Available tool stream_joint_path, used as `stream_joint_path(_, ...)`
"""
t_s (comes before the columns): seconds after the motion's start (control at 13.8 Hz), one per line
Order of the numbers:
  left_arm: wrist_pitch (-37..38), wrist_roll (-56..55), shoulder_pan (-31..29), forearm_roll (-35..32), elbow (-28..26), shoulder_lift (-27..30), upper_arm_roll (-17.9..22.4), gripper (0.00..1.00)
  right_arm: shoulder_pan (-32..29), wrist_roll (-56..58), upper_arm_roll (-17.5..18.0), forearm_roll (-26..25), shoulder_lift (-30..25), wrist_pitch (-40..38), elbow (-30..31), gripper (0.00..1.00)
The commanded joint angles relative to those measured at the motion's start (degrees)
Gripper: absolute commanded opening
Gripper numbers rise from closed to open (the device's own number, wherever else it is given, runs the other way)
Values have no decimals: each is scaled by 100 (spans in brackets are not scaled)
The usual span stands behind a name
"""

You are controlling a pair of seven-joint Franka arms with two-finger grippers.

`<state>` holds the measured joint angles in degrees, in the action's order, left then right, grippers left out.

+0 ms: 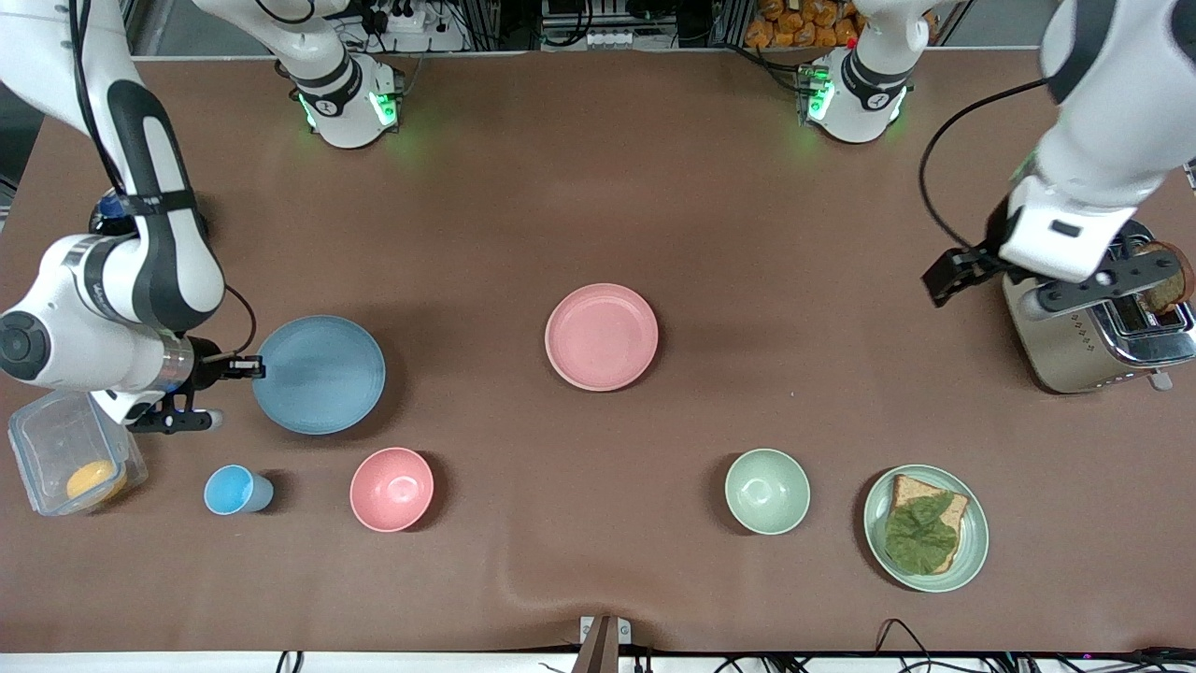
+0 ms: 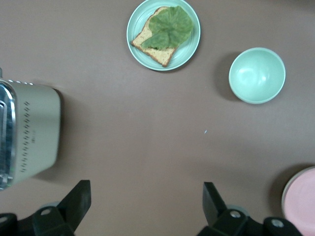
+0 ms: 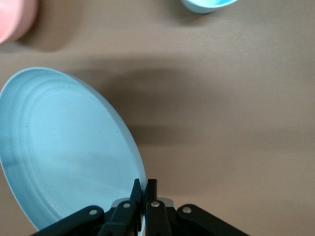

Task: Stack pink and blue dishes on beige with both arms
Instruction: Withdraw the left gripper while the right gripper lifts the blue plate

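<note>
The light blue plate (image 1: 318,374) is toward the right arm's end of the table. My right gripper (image 1: 250,369) is shut on its rim. In the right wrist view the fingers (image 3: 145,189) pinch the edge of the blue plate (image 3: 64,152), and a shadow lies on the cloth beside it. The pale pink plate (image 1: 602,336) lies flat at the middle of the table; its edge also shows as the pink plate (image 2: 302,201) in the left wrist view. A beige plate's rim shows from under the pink plate. My left gripper (image 1: 948,276) hangs open and empty (image 2: 146,206) over bare cloth beside the toaster.
A toaster (image 1: 1093,336) holding toast stands at the left arm's end. Nearer the camera are a green plate (image 1: 925,528) with bread and lettuce, a green bowl (image 1: 767,491), a pink bowl (image 1: 391,489), a blue cup (image 1: 234,490) and a clear container (image 1: 70,463).
</note>
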<state>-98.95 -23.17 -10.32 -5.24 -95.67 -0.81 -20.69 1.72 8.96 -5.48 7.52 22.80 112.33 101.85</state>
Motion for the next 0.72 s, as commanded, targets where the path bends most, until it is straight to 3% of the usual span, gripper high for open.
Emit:
stream_joint_path(0.0,253,971,530,330,48,169,827,100,275,-297,-6,65,-434,-289,107,0)
stream_joint_path(0.22,376,1008,628,348,153,221,961,100,749,-1078,3,170,-452,-457,-113,0)
stream_joint_path(0.65,560,1087,619,453,250,160,943,100,1488,-1862,-6,1119,-364,-422,-87,0)
